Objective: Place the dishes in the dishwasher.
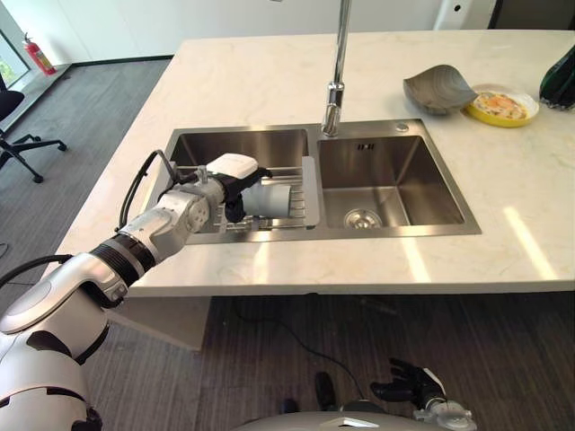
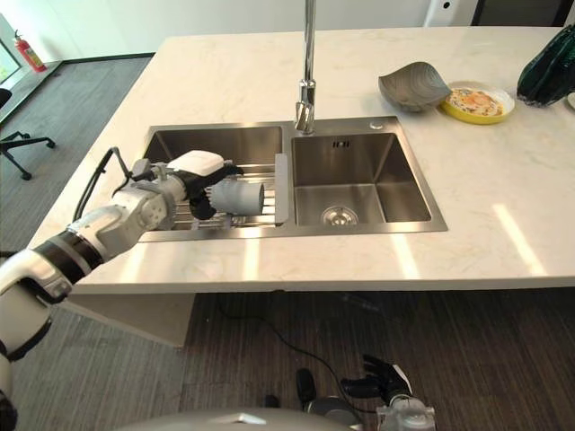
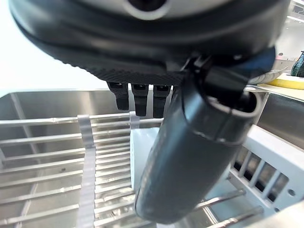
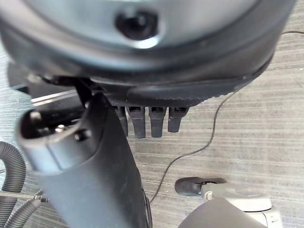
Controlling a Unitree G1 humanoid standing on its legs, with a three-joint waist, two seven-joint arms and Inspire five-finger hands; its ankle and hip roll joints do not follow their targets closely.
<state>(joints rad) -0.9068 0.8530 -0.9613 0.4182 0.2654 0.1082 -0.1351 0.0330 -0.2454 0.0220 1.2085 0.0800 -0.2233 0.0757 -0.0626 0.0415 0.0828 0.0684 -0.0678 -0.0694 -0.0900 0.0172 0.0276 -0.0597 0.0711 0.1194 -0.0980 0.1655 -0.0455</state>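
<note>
Marble-look desk (image 1: 269,81) fills most of the frame; steel double sink (image 1: 386,193) centre, tall faucet (image 1: 338,72) above the divider. Wire rack (image 1: 202,224) lies across the left basin, white slotted end panel (image 1: 310,190) by the divider.

Left hand (image 1: 235,184) centre-left over the rack, next to a pale grey cup (image 1: 268,197) lying on its side, mouth toward the panel. Hand appears to wrap the cup's closed end, but fingers (image 3: 137,97) in the wrist view hang fairly straight above the rack bars, thumb in front. The grip isn't closed.

Remaining dishes upper right on the desk: grey bowl (image 1: 436,90) touching a yellow plate (image 1: 503,106); dark green object (image 1: 561,81) at the edge, unidentified.

Right hand (image 1: 409,386) low at bottom right above the floor, fingers loosely curled, holding nothing.

Handling guess: cup looks light, rigid, smooth, so may slip or roll on the bars. Best grip is around the body mid-length, not the rim.
</note>
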